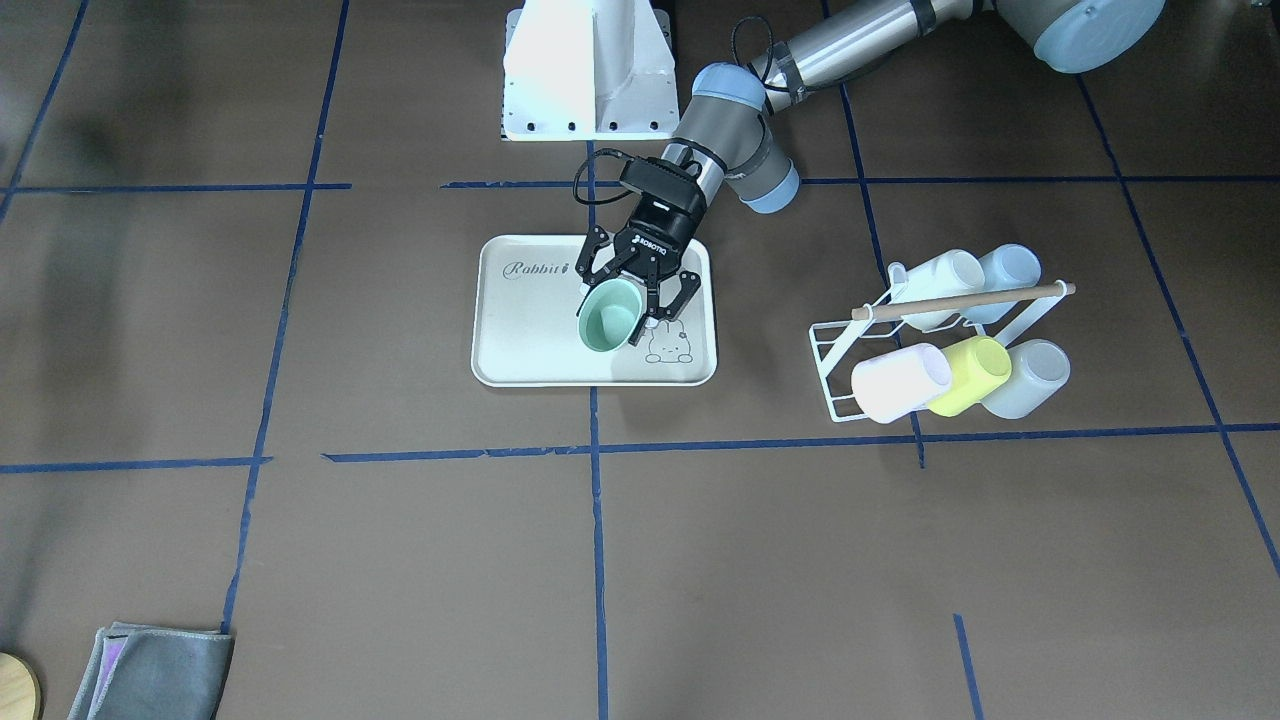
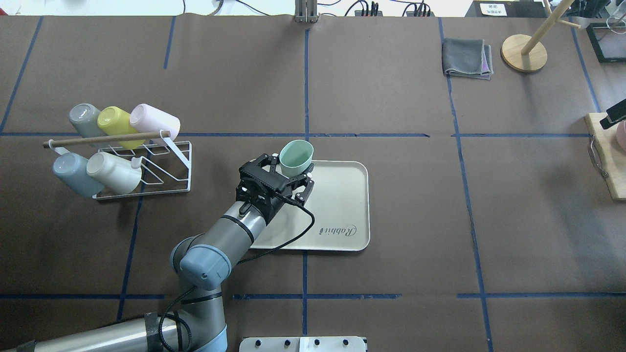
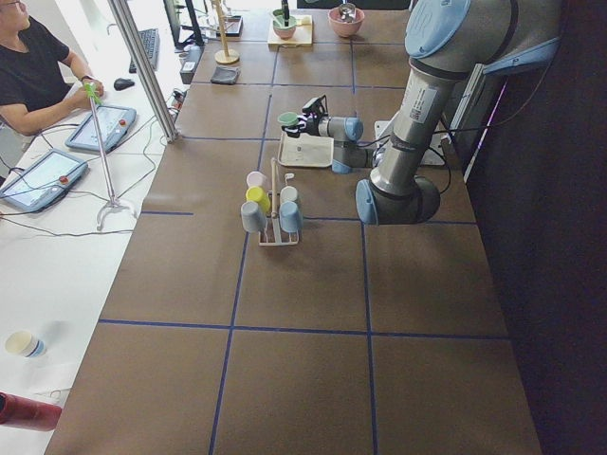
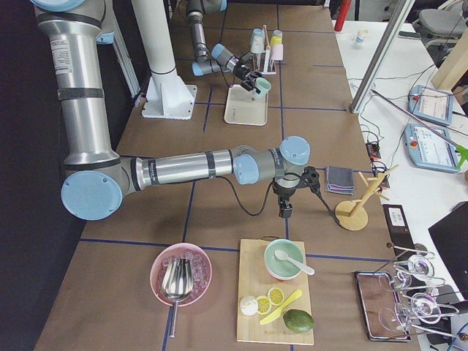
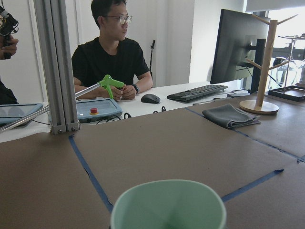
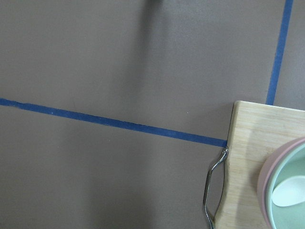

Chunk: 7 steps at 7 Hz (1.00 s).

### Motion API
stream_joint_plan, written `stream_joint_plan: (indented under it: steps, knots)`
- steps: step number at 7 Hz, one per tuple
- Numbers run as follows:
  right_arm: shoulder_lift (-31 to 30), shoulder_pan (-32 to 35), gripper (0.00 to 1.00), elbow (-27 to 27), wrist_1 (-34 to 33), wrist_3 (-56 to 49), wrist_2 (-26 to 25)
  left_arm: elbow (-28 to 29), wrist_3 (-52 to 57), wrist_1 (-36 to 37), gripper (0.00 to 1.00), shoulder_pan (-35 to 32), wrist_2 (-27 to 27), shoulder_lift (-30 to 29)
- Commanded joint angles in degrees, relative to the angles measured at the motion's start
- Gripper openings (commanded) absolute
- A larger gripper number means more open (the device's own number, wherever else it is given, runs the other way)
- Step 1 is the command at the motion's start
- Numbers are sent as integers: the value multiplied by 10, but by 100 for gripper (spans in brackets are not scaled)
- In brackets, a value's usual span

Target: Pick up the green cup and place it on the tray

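The green cup (image 5: 167, 205) is cut off by the left wrist view's bottom edge.

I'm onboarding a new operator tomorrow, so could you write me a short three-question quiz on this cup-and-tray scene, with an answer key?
1. True or false: the left gripper has the green cup between its fingers, over the tray.
2. How many cups sit in the white wire rack? A) three B) five C) seven
3. Fill in: the script printed on the tray reads ____.

Key: 1 true; 2 B; 3 Rabbit.
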Motion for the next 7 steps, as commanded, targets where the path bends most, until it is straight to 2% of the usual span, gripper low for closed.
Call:
stream_joint_plan:
  steps: [1,3,7]
  knots:
    - [-3,2,100,1,0,2,-1,1,1,1,9,12,1,-1]
    - [-6,1,100,1,0,5,-1,1,6,6,22,13,1,0]
    - [-9,1,100,1,1,7,-1,1,7,6,58,18,1,1]
